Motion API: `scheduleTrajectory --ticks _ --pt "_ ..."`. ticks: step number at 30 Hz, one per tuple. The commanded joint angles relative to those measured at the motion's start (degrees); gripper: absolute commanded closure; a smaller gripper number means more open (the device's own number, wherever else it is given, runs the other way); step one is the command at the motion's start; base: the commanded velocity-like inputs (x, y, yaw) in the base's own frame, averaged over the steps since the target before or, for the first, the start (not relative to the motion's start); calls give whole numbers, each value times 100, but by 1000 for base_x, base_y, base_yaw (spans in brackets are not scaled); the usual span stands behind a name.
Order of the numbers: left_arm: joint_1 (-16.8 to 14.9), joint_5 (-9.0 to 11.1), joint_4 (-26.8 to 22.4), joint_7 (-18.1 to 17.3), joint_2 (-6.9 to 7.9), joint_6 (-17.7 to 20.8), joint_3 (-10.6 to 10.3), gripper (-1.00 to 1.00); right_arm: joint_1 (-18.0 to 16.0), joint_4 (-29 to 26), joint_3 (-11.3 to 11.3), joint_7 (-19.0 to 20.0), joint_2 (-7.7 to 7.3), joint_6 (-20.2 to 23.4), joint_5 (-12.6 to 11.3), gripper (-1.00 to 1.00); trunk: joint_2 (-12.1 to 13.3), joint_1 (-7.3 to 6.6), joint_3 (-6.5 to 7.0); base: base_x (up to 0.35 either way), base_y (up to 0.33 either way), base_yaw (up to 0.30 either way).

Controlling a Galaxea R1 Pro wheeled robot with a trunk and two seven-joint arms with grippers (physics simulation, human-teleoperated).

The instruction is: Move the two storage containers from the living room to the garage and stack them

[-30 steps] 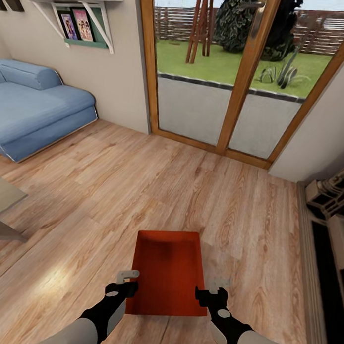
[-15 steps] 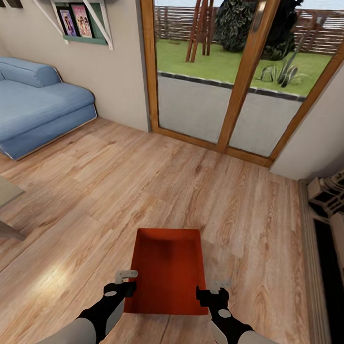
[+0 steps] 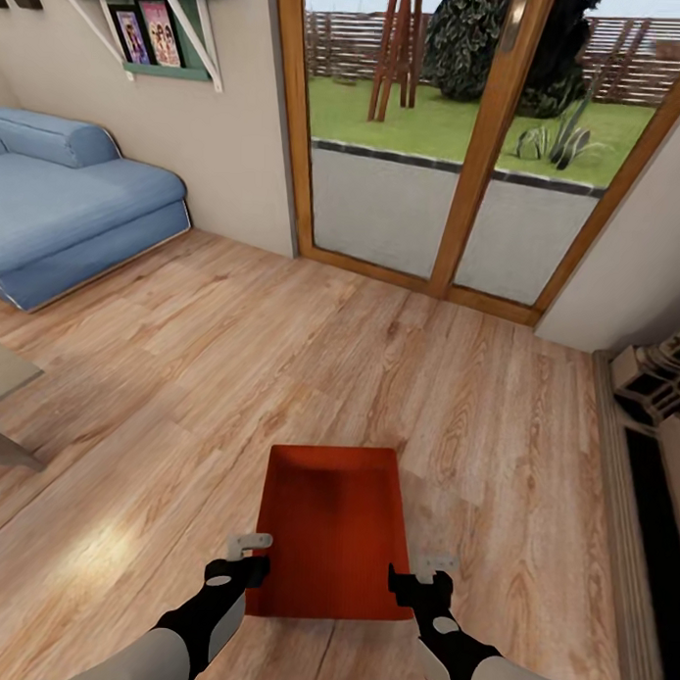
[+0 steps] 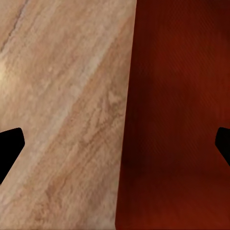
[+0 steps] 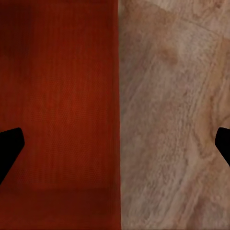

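While the plank floor (image 3: 281,358) of the living room lies below, one orange-red bin (image 3: 331,532) is seen at 6 o'clock in the head view. Left gripper (image 3: 246,557): spread wide, one finger either side of the bin's 9 o'clock wall. Right gripper (image 3: 422,574): likewise wide across the 3 o'clock wall. Sofa (image 3: 70,208) at 10 o'clock; glass doors (image 3: 455,148) at 12.

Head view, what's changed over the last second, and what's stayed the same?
The camera has moved: the sofa, shelf and glass doors all slid slightly up the picture. The orange-red container reaches a little farther up the frame. The left tool and right tool stay straddling its side walls, fingers spread.
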Motion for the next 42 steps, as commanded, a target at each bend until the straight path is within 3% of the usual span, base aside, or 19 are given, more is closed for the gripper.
scheduleTrajectory --ticks 1,10,42 --pt "-2 6 0 11 -3 -8 16 -100 -3 6 51 -15 1 -21 -58 -100 -43 22 -22 0 0 0" --pt "-2 6 -8 11 -3 -9 23 -100 -7 9 52 28 1 -23 -58 -100 -404 219 -184 0 0 0" --pt "-2 24 -77 11 4 -17 43 -100 -9 9 77 38 -8 -6 -44 -100 -404 219 -184 3 0 0"
